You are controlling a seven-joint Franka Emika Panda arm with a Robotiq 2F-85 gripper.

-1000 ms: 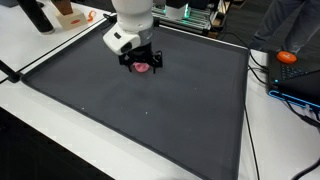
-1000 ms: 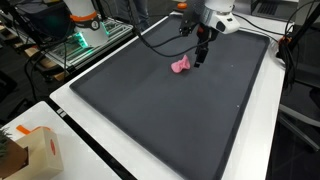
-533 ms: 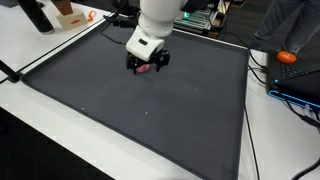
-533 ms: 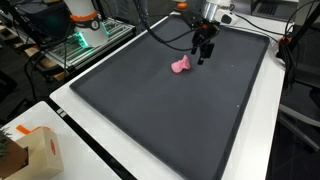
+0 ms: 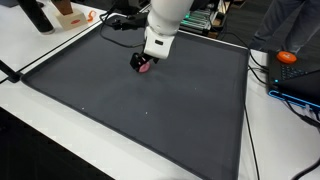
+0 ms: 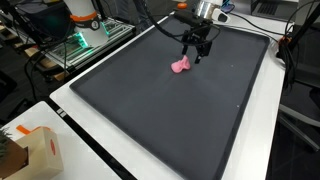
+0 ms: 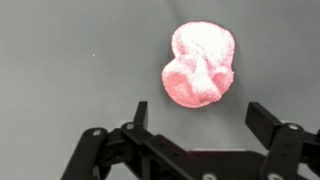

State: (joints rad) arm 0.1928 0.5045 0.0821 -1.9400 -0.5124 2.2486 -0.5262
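Observation:
A crumpled pink soft object (image 7: 200,65) lies on the dark grey mat (image 5: 150,115); it also shows in both exterior views (image 5: 146,68) (image 6: 181,66). My gripper (image 7: 202,118) hangs just above the mat, open, with the pink object slightly ahead of the fingertips and not between them. The left finger (image 7: 140,112) and the right finger (image 7: 264,120) stand wide apart with bare mat between them. In both exterior views the gripper (image 5: 141,61) (image 6: 195,52) sits right beside the pink object, and in the first the black fingers partly hide it.
The mat (image 6: 170,115) covers a white table. An orange thing (image 5: 288,57) and a blue-edged device (image 5: 298,88) lie off the mat. A cardboard box (image 6: 25,150) stands at one corner. A black bottle (image 5: 38,15) and lit equipment (image 6: 85,35) stand beyond the mat.
The arm has hardly moved and the wrist has turned above the pink object. The jaws stayed open. The pink object has not moved.

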